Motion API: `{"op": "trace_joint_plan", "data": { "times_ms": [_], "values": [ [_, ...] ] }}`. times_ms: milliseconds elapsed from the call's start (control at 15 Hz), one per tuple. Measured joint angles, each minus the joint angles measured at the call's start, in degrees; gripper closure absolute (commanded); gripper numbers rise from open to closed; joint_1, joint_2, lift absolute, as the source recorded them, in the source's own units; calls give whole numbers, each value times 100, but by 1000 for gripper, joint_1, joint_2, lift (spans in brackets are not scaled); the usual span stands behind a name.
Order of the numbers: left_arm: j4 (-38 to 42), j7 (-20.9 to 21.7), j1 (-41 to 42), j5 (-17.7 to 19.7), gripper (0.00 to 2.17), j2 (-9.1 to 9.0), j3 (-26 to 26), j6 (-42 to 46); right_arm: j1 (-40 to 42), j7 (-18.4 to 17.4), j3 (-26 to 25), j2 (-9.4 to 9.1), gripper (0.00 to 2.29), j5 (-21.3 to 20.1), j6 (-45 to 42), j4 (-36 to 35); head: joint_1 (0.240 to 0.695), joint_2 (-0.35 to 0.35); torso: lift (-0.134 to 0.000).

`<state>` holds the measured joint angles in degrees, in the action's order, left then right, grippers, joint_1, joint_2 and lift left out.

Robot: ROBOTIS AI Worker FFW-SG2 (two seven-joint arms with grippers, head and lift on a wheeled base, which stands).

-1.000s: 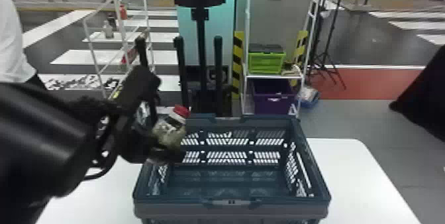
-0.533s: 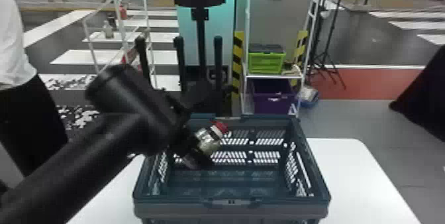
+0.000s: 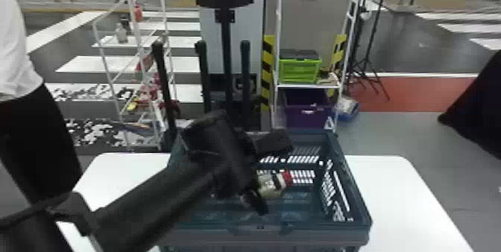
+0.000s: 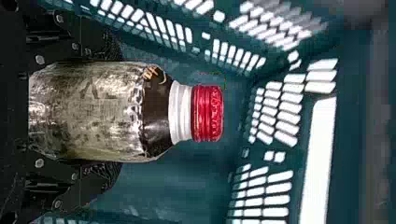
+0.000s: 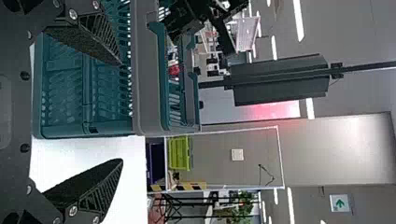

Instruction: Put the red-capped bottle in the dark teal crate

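One bottle [image 4: 86, 112], clamped in the left tool [image 4: 119, 112], within the crate [image 3: 328, 233]; recommend lowering close to its base before release. Right tool [image 5: 122, 112]: fingers apart.

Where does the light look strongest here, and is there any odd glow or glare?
Head view: the white table is nearly blank with brightness; left wrist view: light comes white through the slots of the dark teal crate, and the red-capped bottle has pale highlights; right wrist view: bright ceiling lights, plus a pinkish-red glow.
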<state>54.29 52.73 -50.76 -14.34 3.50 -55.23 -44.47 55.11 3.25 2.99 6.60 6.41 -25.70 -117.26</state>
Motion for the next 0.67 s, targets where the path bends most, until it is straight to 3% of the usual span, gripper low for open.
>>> {"op": "trace_joint_plan", "data": {
  "times_ms": [267, 333, 400, 467, 533, 667],
  "values": [
    [-635, -49, -11, -222, 2115, -188, -302, 557, 0, 0, 2, -9, 151, -13, 15, 1, 499, 0, 0],
    [-682, -37, -10, -240, 1946, -192, -337, 576, 0, 0, 3, -9, 151, -16, 17, 1, 499, 0, 0],
    [-699, -25, -6, -247, 1393, -192, -350, 581, 0, 0, 4, -10, 151, -17, 17, 2, 499, 0, 0],
    [-698, -38, 4, -242, 485, -192, -358, 579, 0, 0, 4, -14, 151, -17, 17, 2, 499, 0, 0],
    [-662, -73, 14, -208, -1, -184, -358, 560, -1, 0, 4, -16, 151, -17, 17, 2, 499, 0, 0],
    [-572, -156, 29, -152, -1, -166, -357, 441, 4, 0, 2, -18, 151, -17, 17, 2, 499, 0, 0]
  ]
}}
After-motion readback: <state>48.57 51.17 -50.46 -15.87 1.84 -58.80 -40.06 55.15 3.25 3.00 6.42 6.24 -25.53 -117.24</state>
